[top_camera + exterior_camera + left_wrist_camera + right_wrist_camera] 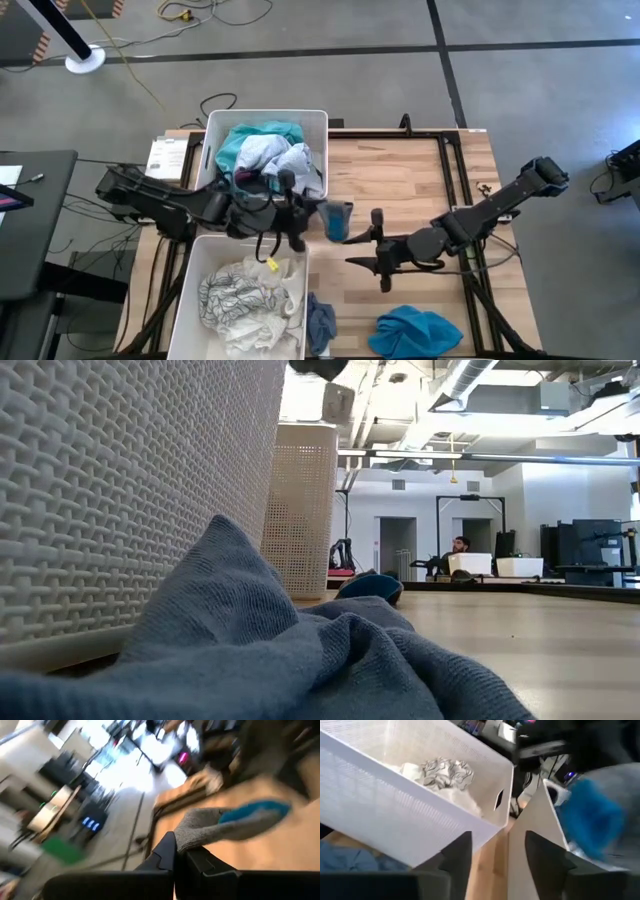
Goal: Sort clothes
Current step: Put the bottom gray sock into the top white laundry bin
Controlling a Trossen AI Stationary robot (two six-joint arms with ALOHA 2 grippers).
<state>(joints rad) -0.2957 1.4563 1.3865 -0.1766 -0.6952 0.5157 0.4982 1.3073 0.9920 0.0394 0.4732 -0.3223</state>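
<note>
Nearest the table's front edge: bright blue garment (pixel 418 332) crumpled on the wood, well apart from both sets of fingers, w/ a grey-blue cloth (pixel 320 322) beside it, touching the front bin's (pixel 186 290) corner; that cloth fills the low view's foreground (pixel 300 650). Front bin holds white and patterned pale clothes (pixel 250 300), also seen in right wrist view (pixel 445 772). Right gripper (pixel 372 240) sits mid-table, fingers (pixel 455 857) spread wide, nothing between them, pointed toward the bins. Left gripper (pixel 300 222) is over the gap between the two bins, fingers pinched narrow on a grey sock w/ blue toe (pixel 225 822) (pixel 338 220); sock sticks out past the fingertips (pixel 167 852) and hangs toward the right gripper. Far bin (pixel 318 125) beyond the left fingers is piled w/ teal, white and dark clothes (pixel 265 155). Person seated far back in the room (pixel 458 550).
</note>
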